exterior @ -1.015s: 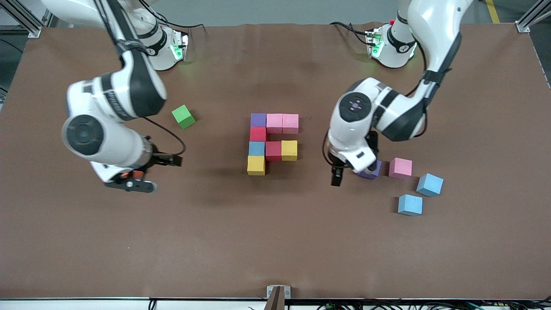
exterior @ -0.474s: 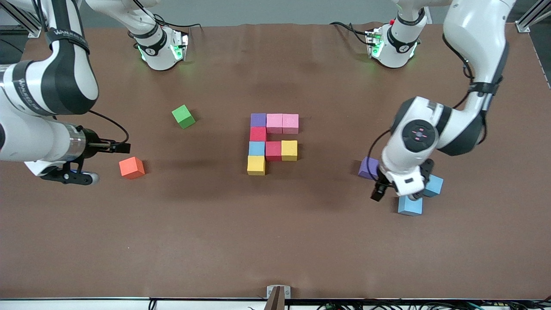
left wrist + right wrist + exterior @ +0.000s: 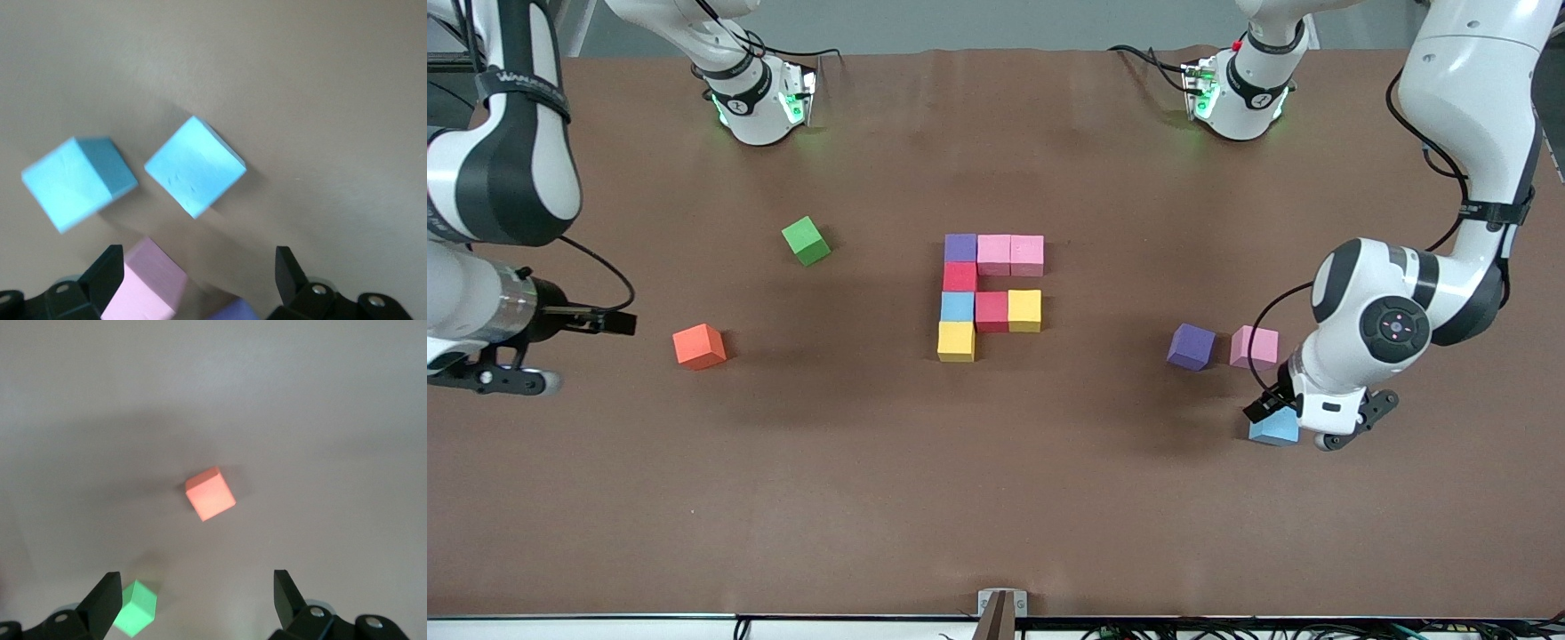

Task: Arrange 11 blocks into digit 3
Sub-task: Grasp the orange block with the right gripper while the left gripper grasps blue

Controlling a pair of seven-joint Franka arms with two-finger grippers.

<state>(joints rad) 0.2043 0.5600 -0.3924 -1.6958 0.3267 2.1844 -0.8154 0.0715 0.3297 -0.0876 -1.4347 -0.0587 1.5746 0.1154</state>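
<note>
While both arms hang over the ends of the table, you have eight blocks set in the unfinished digit 3 (image 3: 991, 294) at the centre, and it lacks its last bar. The left gripper (image 3: 197, 283) hovers with its fingers wide apart and empty over two loose blue cubes: one blue cube (image 3: 195, 166) sits dead ahead at twelve o'clock in the left wrist view, the second blue cube (image 3: 79, 181) at ten o'clock. A spare pink cube (image 3: 1255, 347) and a spare purple cube (image 3: 1192, 347) lie just beside them, toward the digit. The right gripper (image 3: 193, 603) waits, fingers spread with nothing between them, over the orange cube (image 3: 699, 346), with the green cube (image 3: 806, 240) (not one of yours) nearby.

Watch the blue pair. They sit close together and each is turned at an angle to the fingers, so a straight descent could land a fingertip on a corner, or nudge the neighbour. A skewed grip would likely carry into the figure and knock the yellow cube (image 3: 956, 341) at the open end out of line.
</note>
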